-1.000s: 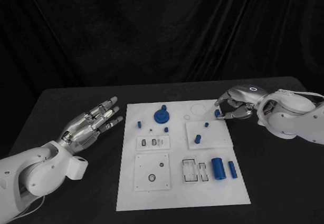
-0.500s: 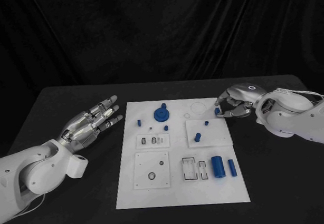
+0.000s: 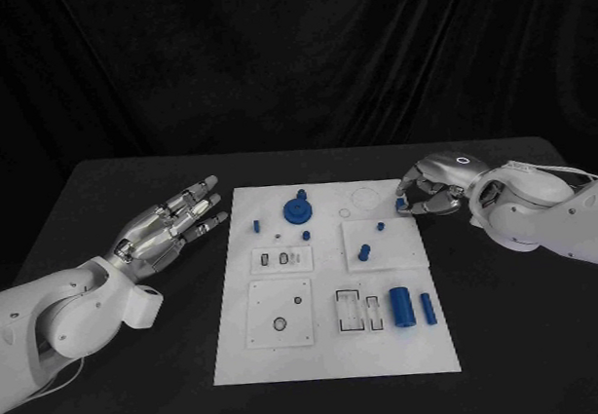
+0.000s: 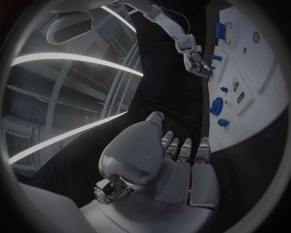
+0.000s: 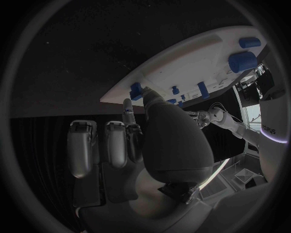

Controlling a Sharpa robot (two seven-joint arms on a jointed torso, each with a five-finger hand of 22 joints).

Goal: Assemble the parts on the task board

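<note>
The task board (image 3: 337,350) is a flat white rectangular plate lying in the middle of the matte black table (image 3: 118,399), with raised square panels and small slots and round holes cut into it. Near its far edge stands a round blue gear-like part (image 3: 298,212); beside it, toward the board's left edge, is a small blue peg (image 3: 258,227). Two smooth blue cylinders, one thick (image 3: 403,308) and one thin (image 3: 428,308), lie side by side near the board's right edge, toward the near corner. A short blue pin (image 3: 364,254) rests on the raised panel at mid-board.

The left hand (image 3: 172,228), silver and jointed with a glossy metal finish, hovers off the board's left edge with fingers stretched out flat and apart, grasping nothing. The right hand (image 3: 434,191) sits at the board's far right corner, fingers curled in; its fingertips (image 5: 128,108) pinch a small blue block (image 5: 136,91) right at the board's edge, as the right wrist view shows
</note>
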